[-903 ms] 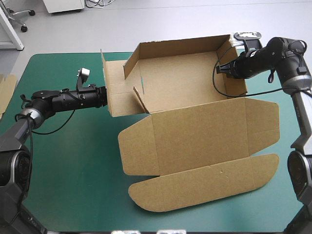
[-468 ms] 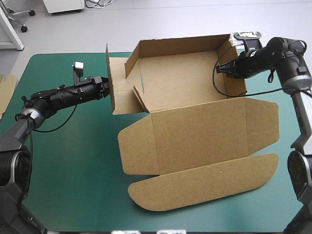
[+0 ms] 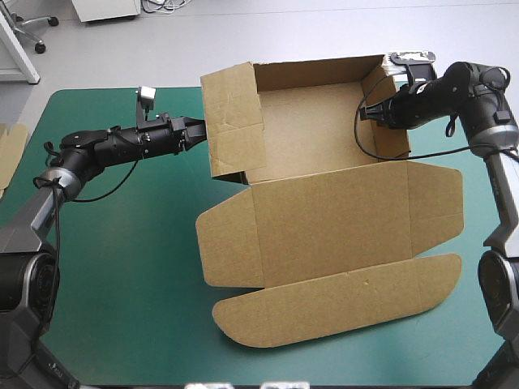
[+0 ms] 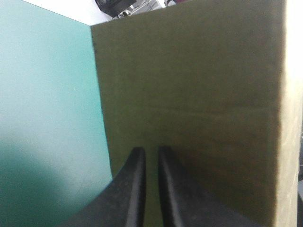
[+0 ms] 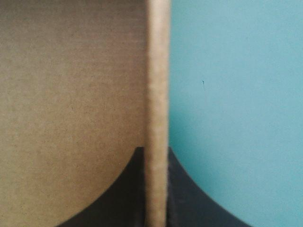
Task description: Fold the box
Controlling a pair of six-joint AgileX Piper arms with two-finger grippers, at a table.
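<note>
High view | left gripper [image 3: 198, 126] narrow, against box [image 3: 324, 227] wall | right gripper [image 3: 375, 113] clamps wall

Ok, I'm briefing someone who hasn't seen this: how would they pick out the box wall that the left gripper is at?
On the teal-green table, the brown box has its lid flat on the near side, its tray beyond. The wall is the tray's left one, the left gripper at its outer face. Unlike the right wall, clamped by the right gripper, it shows its broad outer face.
</note>
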